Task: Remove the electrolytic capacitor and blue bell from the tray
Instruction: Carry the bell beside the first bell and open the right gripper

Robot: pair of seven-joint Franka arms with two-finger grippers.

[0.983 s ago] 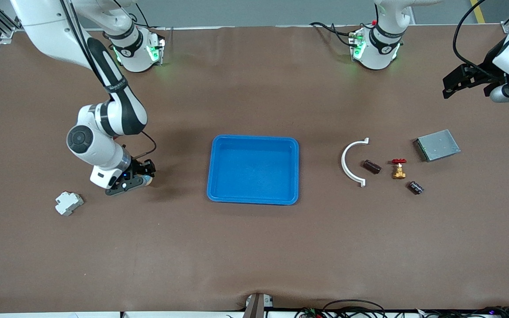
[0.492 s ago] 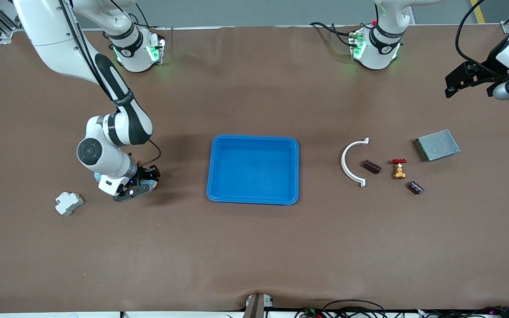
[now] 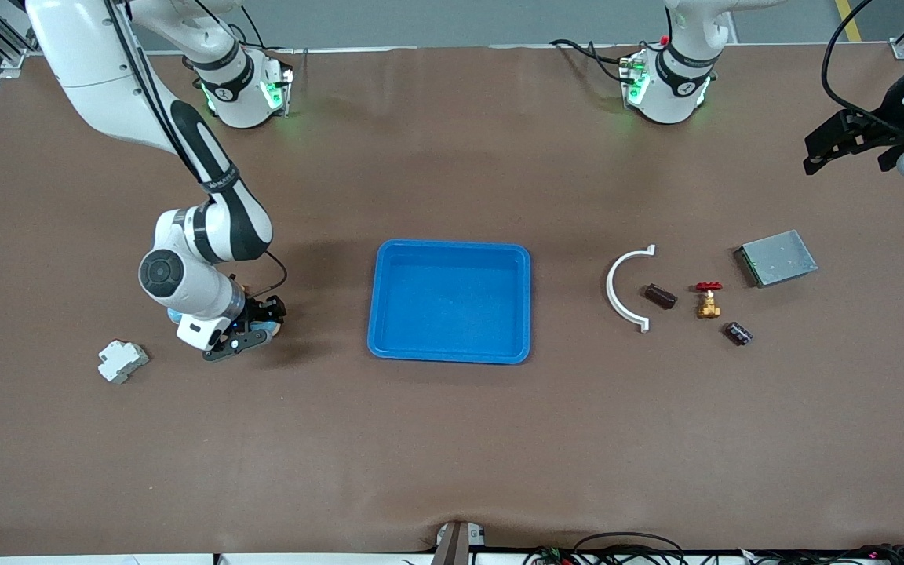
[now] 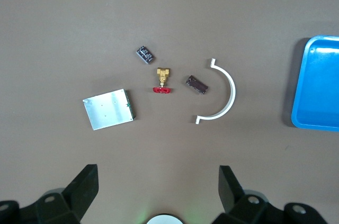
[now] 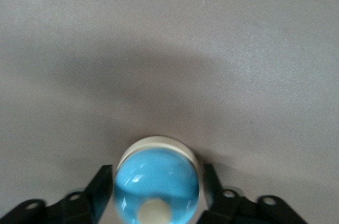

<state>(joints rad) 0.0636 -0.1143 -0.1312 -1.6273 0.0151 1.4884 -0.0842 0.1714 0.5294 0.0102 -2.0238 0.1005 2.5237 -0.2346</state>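
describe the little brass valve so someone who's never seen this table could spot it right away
Start at the blue tray mid-table and look toward the left arm's end, to a cluster of small parts. The brass valve lies between the two dark capacitors, with the white curved clip on its tray side. It alone is gold-coloured, with a red handle.

No legible text, label, brand, number or sign is present on any item. The black band on the right arm (image 3: pixel 213 176) carries small white lettering, but it cannot be read.
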